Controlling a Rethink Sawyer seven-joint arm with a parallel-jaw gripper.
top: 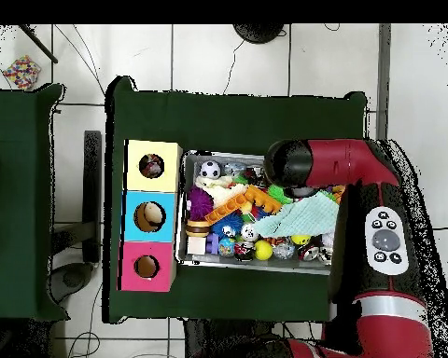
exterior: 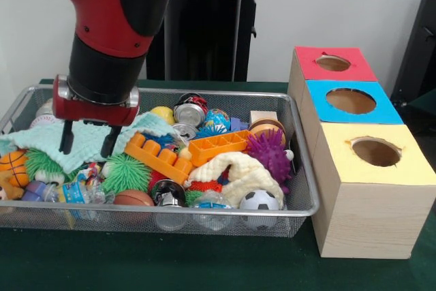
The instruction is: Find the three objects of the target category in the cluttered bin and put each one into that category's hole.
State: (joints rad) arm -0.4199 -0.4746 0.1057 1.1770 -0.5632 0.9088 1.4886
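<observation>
- The cluttered bin (exterior: 300, 199), a wire-mesh basket, is shown on the green counter (exterior: 136, 264), just beside a row of three wooden boxes.
- A mint-green cloth (exterior: 88, 142) is seen draped over the toys at the end of the bin far from the boxes; a cream cloth (exterior: 240, 172) lies nearer them. No dotted white cloth can be made out in either view.
- The hole (exterior: 375, 152) is cut in the yellow-topped box (exterior: 371, 209), the box nearest the front camera; something is glimpsed inside it from overhead, though what cannot be told.
- The tool (exterior: 87, 140) is shown released, its two fingers (exterior: 66, 138) spread and held above the mint-green cloth.
- The search-and-grasp step is judged to be in hand; a lowering and closing of the jaws on fabric, then a lift clear of the rim, is called for next.
- Open room is found above the bin only; the orange block (exterior: 158, 157) and green spiky ball (exterior: 126, 172) lie below the fingers, and the mesh wall lies near.
</observation>
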